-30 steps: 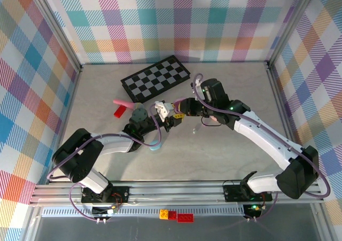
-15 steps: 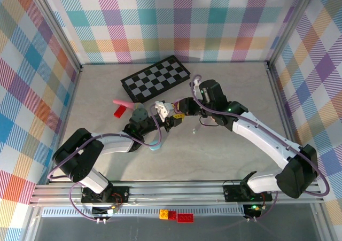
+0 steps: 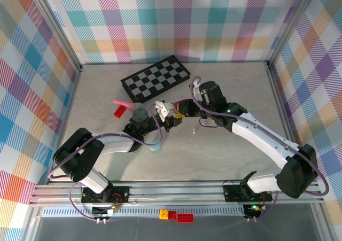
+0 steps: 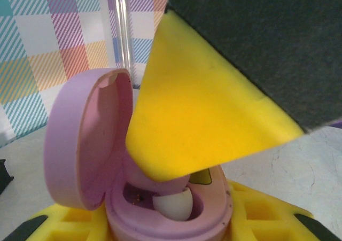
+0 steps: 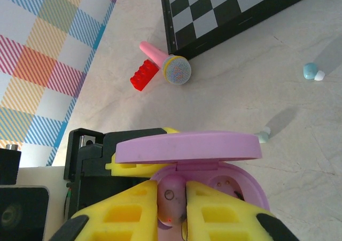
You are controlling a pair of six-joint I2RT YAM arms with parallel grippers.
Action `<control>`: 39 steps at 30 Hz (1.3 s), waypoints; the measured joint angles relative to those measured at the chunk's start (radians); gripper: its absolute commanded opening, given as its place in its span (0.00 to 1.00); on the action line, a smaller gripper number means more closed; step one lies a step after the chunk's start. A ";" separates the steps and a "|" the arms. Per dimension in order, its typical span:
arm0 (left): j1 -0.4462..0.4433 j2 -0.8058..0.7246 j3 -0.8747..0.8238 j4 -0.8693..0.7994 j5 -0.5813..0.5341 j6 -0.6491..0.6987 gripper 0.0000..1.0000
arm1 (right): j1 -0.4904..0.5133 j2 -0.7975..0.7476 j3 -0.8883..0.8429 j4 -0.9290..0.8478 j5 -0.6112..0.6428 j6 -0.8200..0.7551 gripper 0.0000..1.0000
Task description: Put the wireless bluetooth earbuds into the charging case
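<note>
— Where is the black-and-white folding chequerboard [image 3: 156,79]?
— Flat on the table [image 3: 251,86], toward the far edge, left of the middle. The pink plastic toy microphone [image 5: 165,63] lies off the board's left end, toward the table's left edge. The red plastic toy brick [image 5: 141,75] is just beside it on the near side.
— And mid-table?
— The open purple plastic charging case [image 5: 214,183] sits between the left tool's [image 3: 168,122] fingers. From the right, the right tool [image 5: 171,203] holds a pinkish plastic earbud [image 5: 170,190] at the case's body, under the raised lid.
— Anything loose?
— A greenish plastic earbud [image 5: 263,137] lies on the table near the lid's end. A bluish plastic earbud [image 5: 310,71] lies between it and the board.
</note>
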 measured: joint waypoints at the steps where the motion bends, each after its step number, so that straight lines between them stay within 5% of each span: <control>1: 0.000 0.000 0.000 -0.001 0.000 0.000 0.28 | 0.000 0.000 -0.001 0.002 0.000 0.001 0.18; 17: 0.000 0.000 0.000 0.003 -0.003 0.000 0.28 | 0.002 -0.034 -0.003 -0.016 0.023 -0.006 0.36; 20: 0.000 0.000 0.000 0.004 -0.003 0.000 0.28 | 0.002 -0.084 -0.032 -0.015 0.053 -0.009 0.48; 24: 0.010 0.000 -0.010 0.018 -0.004 -0.001 0.28 | -0.006 -0.216 -0.143 0.000 0.140 0.005 0.51; 31: 0.032 -0.041 -0.070 0.035 -0.004 -0.009 0.28 | -0.181 -0.352 -0.378 0.053 0.182 0.128 0.54; 35: 0.032 -0.086 -0.097 0.045 -0.003 -0.012 0.28 | -0.304 -0.245 -0.436 0.092 0.111 0.188 0.54; 39: 0.032 -0.123 -0.114 0.046 -0.003 -0.019 0.28 | -0.322 -0.088 -0.454 0.167 0.051 0.256 0.53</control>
